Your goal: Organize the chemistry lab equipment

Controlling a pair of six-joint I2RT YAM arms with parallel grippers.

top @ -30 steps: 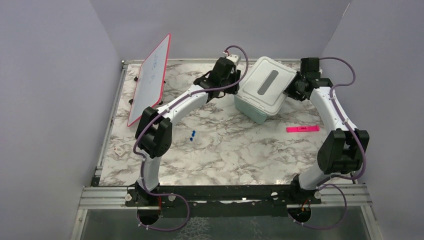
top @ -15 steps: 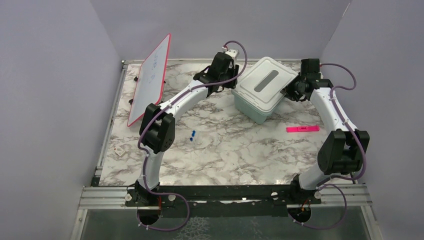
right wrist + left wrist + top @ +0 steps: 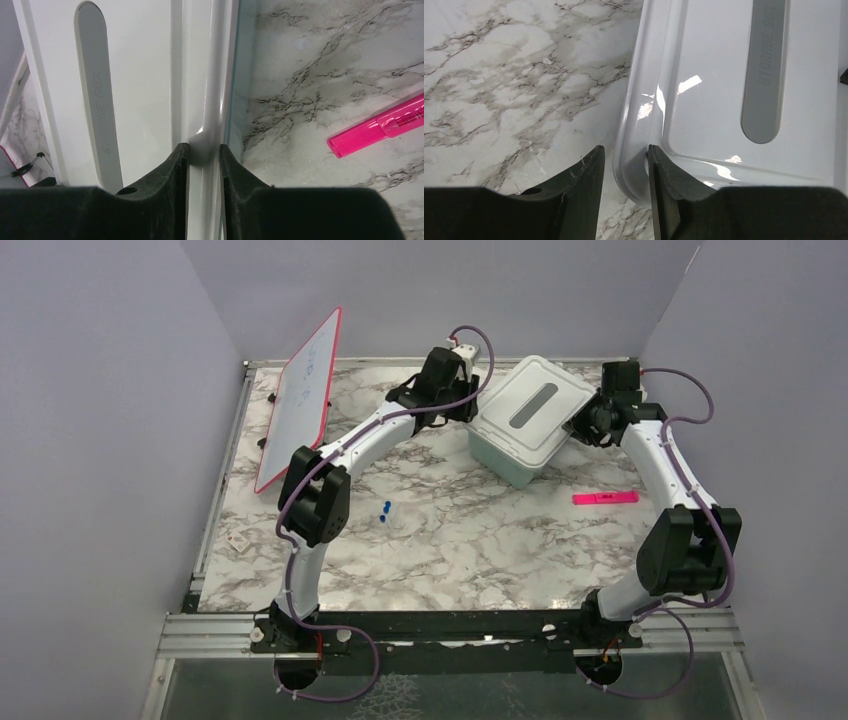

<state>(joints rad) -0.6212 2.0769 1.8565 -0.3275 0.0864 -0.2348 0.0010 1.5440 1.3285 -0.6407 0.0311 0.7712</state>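
Note:
A pale teal tub (image 3: 508,462) with a white lid (image 3: 527,405) stands at the back middle. My left gripper (image 3: 471,405) straddles the lid's left rim (image 3: 634,125): the inner finger touches the lid and a thin gap shows at the outer finger (image 3: 586,175). My right gripper (image 3: 578,424) is shut on the lid's right rim (image 3: 210,100), pinching it between both pads. Two small blue-capped tubes (image 3: 385,512) lie on the marble ahead of the left arm. The rest of the chemistry lab equipment is out of view.
A pink-edged whiteboard (image 3: 300,405) leans at the back left. A pink marker (image 3: 605,498) lies right of the tub, also in the right wrist view (image 3: 380,125). A tiny item (image 3: 237,538) sits near the left edge. Purple walls close in the marble table (image 3: 480,540).
The left wrist has edged slightly toward the back at the lid's corner. The tub has not shifted. The right gripper keeps its hold on the rim.

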